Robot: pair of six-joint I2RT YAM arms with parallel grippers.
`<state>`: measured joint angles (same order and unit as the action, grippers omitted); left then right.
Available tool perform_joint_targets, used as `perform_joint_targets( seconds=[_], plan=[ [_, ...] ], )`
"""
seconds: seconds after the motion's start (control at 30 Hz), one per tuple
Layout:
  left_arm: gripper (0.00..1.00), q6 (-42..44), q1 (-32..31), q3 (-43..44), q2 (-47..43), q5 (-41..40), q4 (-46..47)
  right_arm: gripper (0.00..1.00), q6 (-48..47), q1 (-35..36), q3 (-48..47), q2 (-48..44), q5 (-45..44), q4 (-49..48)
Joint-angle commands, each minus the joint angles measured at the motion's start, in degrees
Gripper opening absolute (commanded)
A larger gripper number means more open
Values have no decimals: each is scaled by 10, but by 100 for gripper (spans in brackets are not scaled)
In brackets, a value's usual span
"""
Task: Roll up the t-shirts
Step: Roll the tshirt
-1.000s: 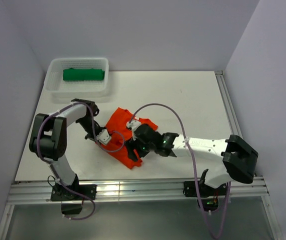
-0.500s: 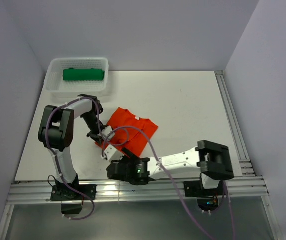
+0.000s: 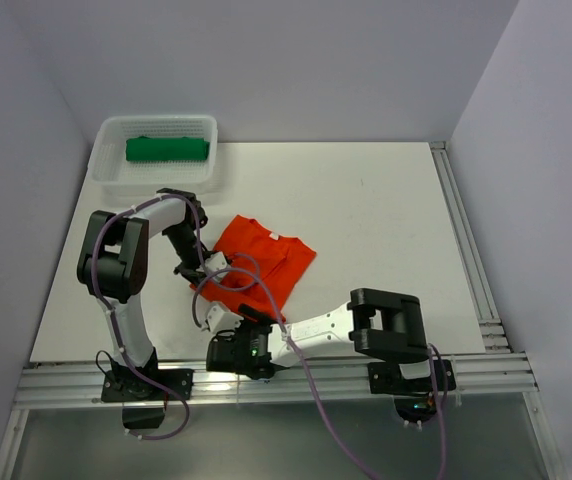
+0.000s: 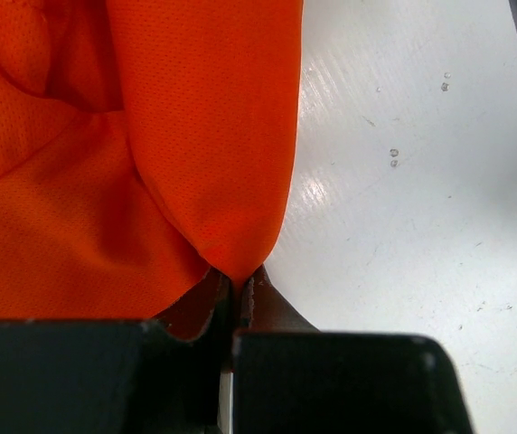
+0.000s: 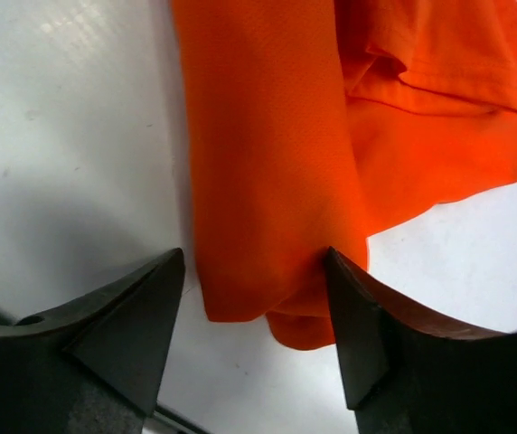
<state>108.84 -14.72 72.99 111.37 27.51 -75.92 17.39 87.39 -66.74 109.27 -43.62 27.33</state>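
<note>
One orange t-shirt [image 3: 251, 238], one green t-shirt [image 3: 167, 149], one white basket [image 3: 103, 166].

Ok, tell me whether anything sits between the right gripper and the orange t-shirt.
Nothing visible does. The right gripper has its jaws open, with the folded edge of the orange t-shirt showing directly between them and only bare table alongside. The left gripper pinches another corner.

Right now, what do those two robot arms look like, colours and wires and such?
Both the left arm and the right arm have chunky black joints linked by white tubes. A thin purple cable loops loosely along each. A small green light glows near the right wrist. The right gripper has dark, wedge-shaped fingers; the left gripper looks alike.
</note>
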Motion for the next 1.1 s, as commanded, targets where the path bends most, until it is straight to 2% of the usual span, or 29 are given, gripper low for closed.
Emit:
perform_joint_targets(
  seconds=[0.0,0.07,0.17,0.2,0.27,0.3,0.37,0.43,0.47,0.53,0.73,0.77,0.8,0.93,1.07],
  plan=[
    [0,2,-2,12,0,-15,-27,68,-7,-6,-9,16,-27,-2],
    [0,2,-2,10,0,-16,-26,67,-20,-6,-7,22,-30,-14],
    [0,3,-2,7,-3,-13,-26,51,-45,-10,-5,31,-20,-30],
    [0,2,-2,7,-6,-11,-24,42,-61,-12,-3,32,-15,-36],
    [0,3,-2,6,-12,-4,-25,31,-73,-14,6,27,6,-58],
    [0,3,-1,5,-19,-2,-24,16,-81,-19,11,23,17,-65],
    [3,0,-1,1,-29,5,-19,0,-86,-27,28,3,51,-91],
    [8,-6,-1,-2,-43,10,-14,0,-95,-39,41,-19,71,-105],
    [15,-9,-1,-3,-47,14,-13,0,-97,-42,53,-27,97,-119],
    [24,-15,0,-4,-59,17,-10,0,-106,-53,68,-47,135,-133],
    [35,1,29,-9,-100,58,3,0,-131,-109,96,-89,308,-160],
    [39,3,35,-8,-109,63,4,0,-134,-118,100,-94,332,-163],
    [47,4,48,-8,-114,75,5,0,-134,-127,105,-100,374,-170],
    [52,27,81,-20,-139,93,12,0,-140,-186,107,-113,490,-168],
    [53,41,103,-58,-188,100,42,0,-142,-226,84,-90,567,-140]
  ],
)
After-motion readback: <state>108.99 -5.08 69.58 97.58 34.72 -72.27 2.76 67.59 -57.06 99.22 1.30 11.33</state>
